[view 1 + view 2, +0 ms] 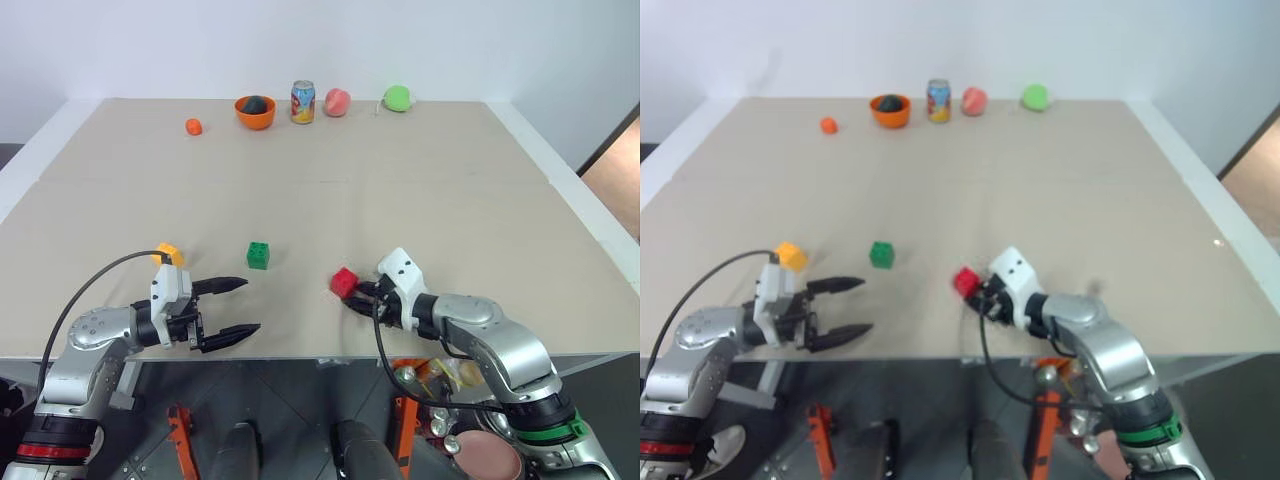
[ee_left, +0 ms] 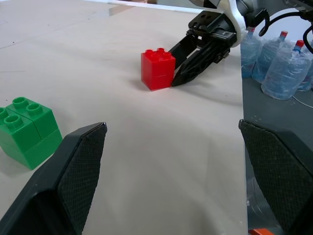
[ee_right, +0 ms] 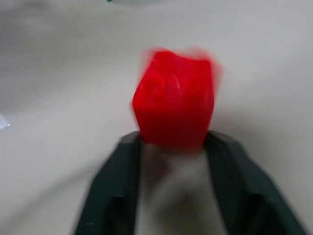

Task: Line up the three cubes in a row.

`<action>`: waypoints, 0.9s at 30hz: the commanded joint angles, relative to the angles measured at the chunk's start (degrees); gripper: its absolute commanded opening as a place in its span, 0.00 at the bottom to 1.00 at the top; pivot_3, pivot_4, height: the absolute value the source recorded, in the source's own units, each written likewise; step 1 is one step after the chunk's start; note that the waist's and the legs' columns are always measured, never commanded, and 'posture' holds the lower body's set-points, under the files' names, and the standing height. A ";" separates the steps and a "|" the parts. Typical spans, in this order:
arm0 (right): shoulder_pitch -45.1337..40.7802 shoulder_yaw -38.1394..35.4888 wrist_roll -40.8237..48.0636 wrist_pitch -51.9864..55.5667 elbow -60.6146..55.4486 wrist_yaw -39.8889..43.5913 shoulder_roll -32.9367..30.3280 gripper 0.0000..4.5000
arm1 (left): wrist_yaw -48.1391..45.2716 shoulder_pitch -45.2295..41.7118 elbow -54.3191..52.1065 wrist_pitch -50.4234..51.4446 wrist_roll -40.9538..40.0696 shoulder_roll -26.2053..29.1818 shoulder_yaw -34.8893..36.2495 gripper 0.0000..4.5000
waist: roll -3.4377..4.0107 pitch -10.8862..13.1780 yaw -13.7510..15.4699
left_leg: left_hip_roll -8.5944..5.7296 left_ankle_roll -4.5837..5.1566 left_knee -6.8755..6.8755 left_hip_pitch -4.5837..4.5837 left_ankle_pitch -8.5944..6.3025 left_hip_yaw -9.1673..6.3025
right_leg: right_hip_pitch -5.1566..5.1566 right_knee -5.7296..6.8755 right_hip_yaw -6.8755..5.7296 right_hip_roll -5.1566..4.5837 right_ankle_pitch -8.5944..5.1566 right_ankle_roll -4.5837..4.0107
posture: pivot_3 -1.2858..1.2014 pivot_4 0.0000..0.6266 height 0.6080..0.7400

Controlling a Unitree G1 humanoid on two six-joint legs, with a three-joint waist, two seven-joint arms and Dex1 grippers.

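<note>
Three cubes sit along the near part of the tan table: the yellow-orange cube at the left, the green cube right of it with a gap between, and the red cube further right and slightly nearer the front edge. They form a rough, uneven line rather than a straight row.

The right gripper reaches in from the right with its black fingertips at the red cube. In the right wrist view the red cube sits between the two fingers, which look pressed against its lower sides, though that view is blurred and the grip may be only at the cube's edge. In the left wrist view the same fingers touch the cube's right side while it rests on the table.

The left gripper hovers at the near left, pointing right, its jaws spread wide and holding nothing. The yellow-orange cube lies just behind its white wrist housing.

Along the far edge stand a small orange fruit, an orange bowl with something dark inside, a drink can, a pink-red fruit and a green fruit.
</note>
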 commanded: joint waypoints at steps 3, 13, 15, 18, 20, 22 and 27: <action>-1.52 -0.22 -0.12 -0.03 0.06 -0.30 0.48 0.25 | 0.72 -0.51 -2.07 -0.10 -0.55 0.08 0.66 1.00 | 0.00 0.00 0.01 | 0.00 0.00 0.00 -0.01 0.00 0.00 | 0.00 0.00 0.00 0.00 0.00 0.00 | 0.52 0.24 1.00; -0.23 -3.73 -0.41 -10.99 4.25 6.85 -5.05 0.25 | 1.04 -0.56 -2.70 0.21 -0.84 0.03 0.41 1.00 | 0.00 0.00 0.03 | 0.00 0.00 0.01 -0.03 0.00 0.01 | 0.01 -0.01 0.00 -0.01 0.00 0.00 | 0.52 0.24 1.00; 0.20 -6.10 0.58 -14.26 7.31 10.00 -7.37 0.25 | -0.03 -0.74 -2.79 0.54 -1.18 0.29 -0.07 1.00 | 0.00 0.00 0.11 | -0.01 0.00 0.01 -0.03 0.00 0.02 | 0.01 -0.01 0.00 -0.02 -0.01 0.02 | 0.52 0.24 1.00; 0.10 -9.97 1.64 -21.99 12.60 17.22 -11.63 0.25 | -2.97 -2.04 -2.53 1.49 -2.29 0.97 -0.96 1.00 | 0.00 0.00 0.10 | -0.01 0.00 0.01 -0.02 0.00 0.02 | 0.01 -0.01 0.00 -0.01 -0.01 0.02 | 0.52 0.24 1.00; -1.09 -11.07 2.20 -26.05 16.93 22.82 -14.21 0.25 | -4.85 -3.68 -1.94 2.47 -3.12 1.30 -1.27 1.00 | 0.00 0.00 0.07 | -0.01 0.00 0.01 -0.02 0.00 0.02 | 0.02 -0.01 0.00 -0.01 -0.01 0.02 | 0.52 0.24 1.00; -3.15 -10.62 2.62 -28.65 20.97 28.93 -16.32 0.25 | -6.40 -5.49 -1.22 3.62 -3.95 1.55 -1.43 1.00 | 0.00 0.01 0.01 | -0.01 0.00 0.02 0.01 0.00 0.02 | 0.02 -0.01 0.00 0.00 -0.01 0.01 | 0.52 0.24 1.00; -11.03 -6.60 0.99 -33.17 31.62 41.41 -18.08 0.25 | -9.59 -9.00 -0.17 6.15 -4.94 1.93 -2.12 1.00 | 0.02 0.02 -0.40 | 0.01 0.01 0.03 0.08 0.01 0.05 | 0.03 0.02 0.01 0.03 0.02 0.00 | 0.52 0.24 1.00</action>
